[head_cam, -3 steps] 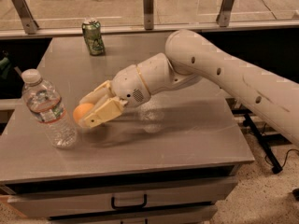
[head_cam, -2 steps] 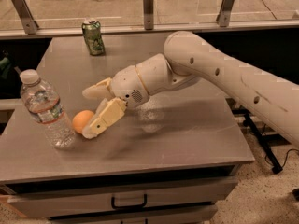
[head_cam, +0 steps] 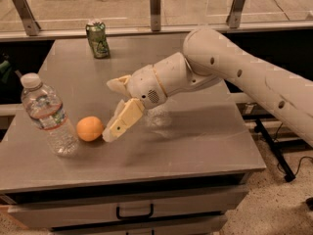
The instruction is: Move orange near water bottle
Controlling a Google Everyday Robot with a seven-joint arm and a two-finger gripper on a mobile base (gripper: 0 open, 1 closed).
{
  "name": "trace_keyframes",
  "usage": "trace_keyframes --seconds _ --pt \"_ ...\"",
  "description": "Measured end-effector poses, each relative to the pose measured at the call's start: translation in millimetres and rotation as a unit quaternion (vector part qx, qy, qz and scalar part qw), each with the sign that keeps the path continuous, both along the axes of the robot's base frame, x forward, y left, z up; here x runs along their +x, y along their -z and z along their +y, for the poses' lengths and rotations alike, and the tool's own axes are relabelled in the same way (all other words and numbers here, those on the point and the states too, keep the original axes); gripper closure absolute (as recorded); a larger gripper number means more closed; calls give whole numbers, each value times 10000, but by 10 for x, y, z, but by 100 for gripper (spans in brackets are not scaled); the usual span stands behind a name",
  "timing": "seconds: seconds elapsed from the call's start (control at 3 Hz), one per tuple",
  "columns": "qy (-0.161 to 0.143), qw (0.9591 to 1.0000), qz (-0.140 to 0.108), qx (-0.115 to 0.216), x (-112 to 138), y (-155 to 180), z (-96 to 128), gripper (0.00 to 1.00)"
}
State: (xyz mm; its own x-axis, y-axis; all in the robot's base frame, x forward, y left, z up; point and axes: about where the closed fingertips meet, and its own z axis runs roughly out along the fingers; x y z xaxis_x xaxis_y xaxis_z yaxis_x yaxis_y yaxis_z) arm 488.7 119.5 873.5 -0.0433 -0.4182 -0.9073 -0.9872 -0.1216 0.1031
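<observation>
The orange rests on the grey table just right of the water bottle, a clear bottle with a white cap and a red, white and green label, standing at the left edge. A narrow gap separates them. My gripper is open and empty, just right of the orange. Its near finger slants down to the table, its tip right beside the orange. The far finger is spread toward the back.
A green drink can stands at the back of the table, left of centre. Metal railing posts run behind the table. A drawer with a dark handle is below the front edge. My arm reaches in from the right.
The gripper opened a little wider by the orange, which lies on the table beside the bottle. The gripper has drawn back slightly to the right.
</observation>
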Motion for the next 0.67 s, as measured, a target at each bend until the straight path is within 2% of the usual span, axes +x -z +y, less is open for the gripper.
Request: trace_keyframes --seconds 0.33,0.67 --pt "685 9939 -614 -606 400 -207 -572 0" --pt "1418 9669 -1494 -1503 895 -635 -1258 0"
